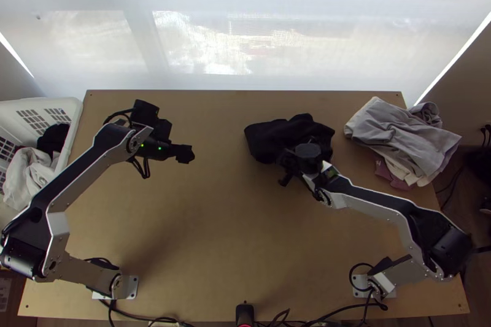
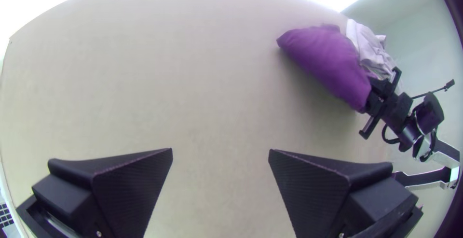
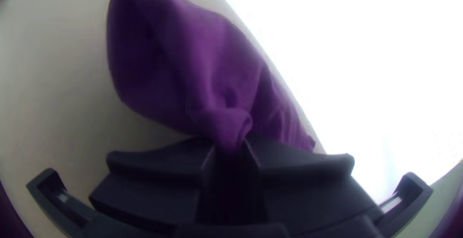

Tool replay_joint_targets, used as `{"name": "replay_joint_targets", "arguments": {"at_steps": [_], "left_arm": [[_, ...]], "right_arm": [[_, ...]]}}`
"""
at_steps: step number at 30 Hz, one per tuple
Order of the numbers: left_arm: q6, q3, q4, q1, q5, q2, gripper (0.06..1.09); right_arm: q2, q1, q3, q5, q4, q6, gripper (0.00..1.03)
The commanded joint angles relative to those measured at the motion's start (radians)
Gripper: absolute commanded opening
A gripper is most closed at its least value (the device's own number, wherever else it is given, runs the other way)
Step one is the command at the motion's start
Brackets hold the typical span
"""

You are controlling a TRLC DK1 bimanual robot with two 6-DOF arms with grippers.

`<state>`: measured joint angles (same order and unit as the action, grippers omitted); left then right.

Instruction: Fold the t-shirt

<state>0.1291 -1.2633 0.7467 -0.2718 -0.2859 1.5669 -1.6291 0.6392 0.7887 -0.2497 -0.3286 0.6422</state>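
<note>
nearest to the camera on the right wrist is the right gripper [image 1: 291,159], and its two wide fingers [image 3: 299,165] are brought close together, clenched on the shirt [image 1: 265,138]. between them i see a gathered pinch of the cloth, with creases running away from it. the rest of the shirt is bunched over the table [image 1: 215,235], right of the middle and toward the far edge; one rounded lobe of it points away from the gripper, and a more wrinkled part is beside this lobe. it looks black in the top view, but purple in the wrist views. if the held part is raised from the table, i cannot tell. the left gripper [image 1: 184,154] is over the left half of the table, well apart from the shirt — its jaws are released, with a wide gap between the two fingers, and bare table is seen through this gap. near the far right corner of the table there is a loose heap of grey clothes [image 1: 399,137], and a dull red cloth [image 1: 391,176] comes out a little from its near side. at the left side stands a white basket [image 1: 73,119], which has light cloth [image 1: 27,173] and dark cloth [image 1: 54,138] in it. cables [image 1: 153,318] run along the near edge of the table, and beside them is a small black device [image 1: 244,313] — at the middle of this edge.
</note>
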Motion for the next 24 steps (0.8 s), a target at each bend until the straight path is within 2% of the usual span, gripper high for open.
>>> {"name": "replay_joint_targets", "arguments": {"at_steps": [1,16,24], "left_arm": [[-0.006,0.048,0.005,0.048,0.004,-0.065,1.03],[-0.043,0.191,0.059,0.189,0.011,-0.26,1.03],[-0.055,0.282,0.083,0.247,0.013,-0.373,1.03]], "right_arm": [[0.17,-0.065,0.067,-0.017,0.102,-0.049,0.03],[0.407,-0.325,0.218,0.007,0.258,-0.036,0.03],[0.413,-0.645,0.325,0.138,0.266,-0.042,0.03]]}}
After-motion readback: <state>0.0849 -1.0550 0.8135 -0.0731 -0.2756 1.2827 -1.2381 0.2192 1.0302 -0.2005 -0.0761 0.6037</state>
